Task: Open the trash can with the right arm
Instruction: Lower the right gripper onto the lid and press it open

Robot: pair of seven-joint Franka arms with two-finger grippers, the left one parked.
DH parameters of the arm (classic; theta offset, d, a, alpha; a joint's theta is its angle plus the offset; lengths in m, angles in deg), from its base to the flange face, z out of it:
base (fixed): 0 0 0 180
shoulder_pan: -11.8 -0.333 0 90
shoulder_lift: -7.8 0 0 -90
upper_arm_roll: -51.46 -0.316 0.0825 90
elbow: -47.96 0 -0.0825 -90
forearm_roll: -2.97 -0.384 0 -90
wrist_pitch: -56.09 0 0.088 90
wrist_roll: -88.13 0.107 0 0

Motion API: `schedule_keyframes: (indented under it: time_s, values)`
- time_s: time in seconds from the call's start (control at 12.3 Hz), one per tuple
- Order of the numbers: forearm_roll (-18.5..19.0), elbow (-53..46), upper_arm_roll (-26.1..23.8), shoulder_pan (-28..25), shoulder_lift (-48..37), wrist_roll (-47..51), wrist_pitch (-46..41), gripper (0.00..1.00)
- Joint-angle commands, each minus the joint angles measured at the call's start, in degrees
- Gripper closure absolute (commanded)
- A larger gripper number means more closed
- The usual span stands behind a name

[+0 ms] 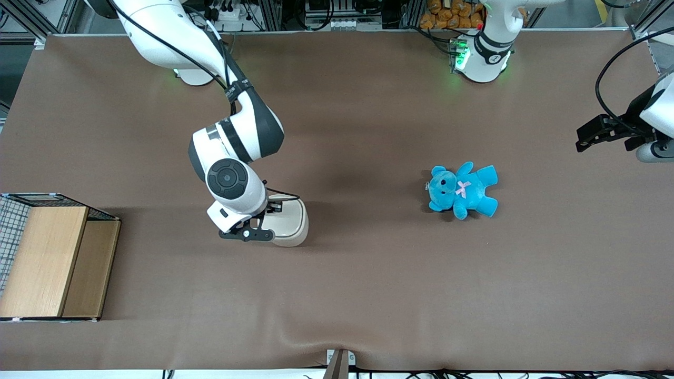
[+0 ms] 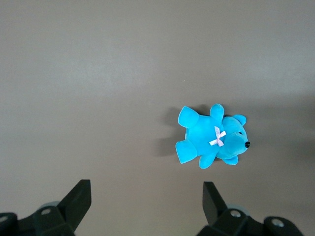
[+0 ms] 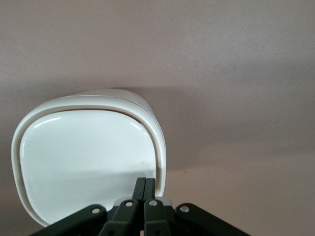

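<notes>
Black two-finger gripper sits over the edge of the small cream-white plastic trash can, fingers pressed together at the flat lid's rim; white jointed right arm covers the can's side toward its own end of the table. Brown table surface around the can is bare. Wooden-panelled wire box stands well apart at the working arm's end. Blue plush teddy bear lies well apart toward the parked arm's end.
</notes>
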Motion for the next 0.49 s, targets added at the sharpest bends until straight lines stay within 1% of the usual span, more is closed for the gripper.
schedule_keyframes:
  time_s: [0.0, 0.41]
  values:
    - [-0.6, -1.1, 0.3, -0.9, 1.2, 0.9, 1.7, 1.00]
    - [-0.6, -1.1, 0.3, -1.0, 2.6, 0.8, 1.9, 1.00]
